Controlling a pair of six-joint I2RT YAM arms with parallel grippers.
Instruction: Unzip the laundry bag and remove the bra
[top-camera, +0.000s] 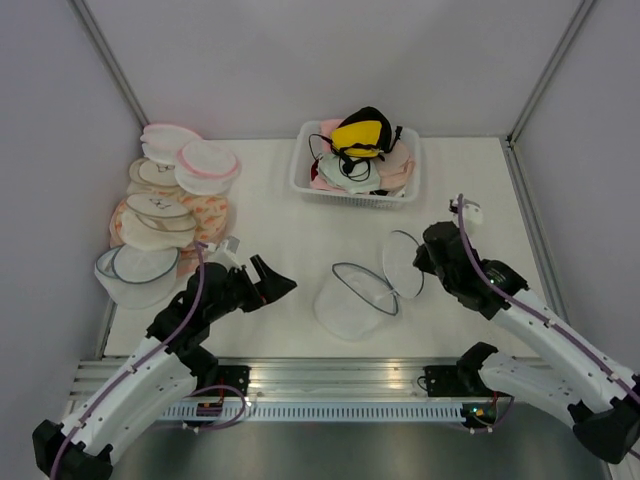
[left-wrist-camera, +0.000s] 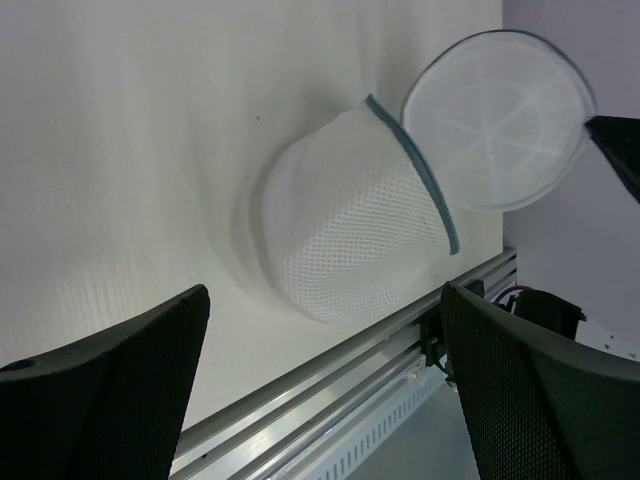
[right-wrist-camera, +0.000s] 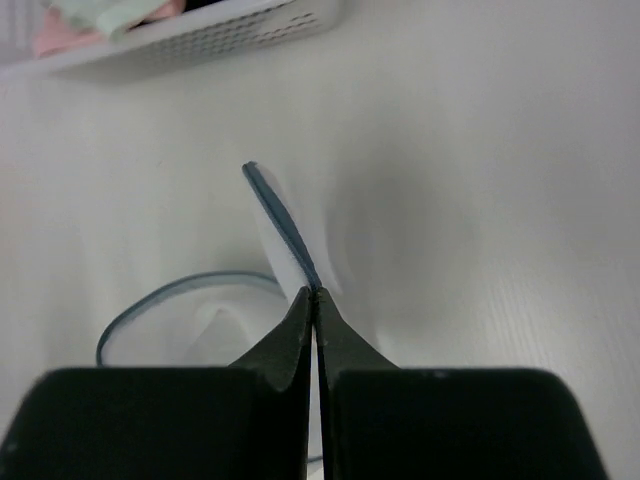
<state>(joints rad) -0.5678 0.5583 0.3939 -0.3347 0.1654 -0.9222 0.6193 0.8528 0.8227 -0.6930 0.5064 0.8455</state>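
Right claw (right-wrist-camera: 315, 292) pinching laundry bag (top-camera: 355, 300) lid, left claw (top-camera: 277, 276) spread, bra (top-camera: 360, 135) in basket (top-camera: 350, 198)

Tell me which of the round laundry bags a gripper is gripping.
The blue-grey-rimmed laundry bag mid-table: the right gripper, jaws shut, pinches its lid rim. The other bags lie stacked at left.

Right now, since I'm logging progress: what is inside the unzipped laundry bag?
Nothing shows inside the laundry bag: through its mesh only white is visible, though the far bottom is veiled. The yellow bra lies on the basket pile.
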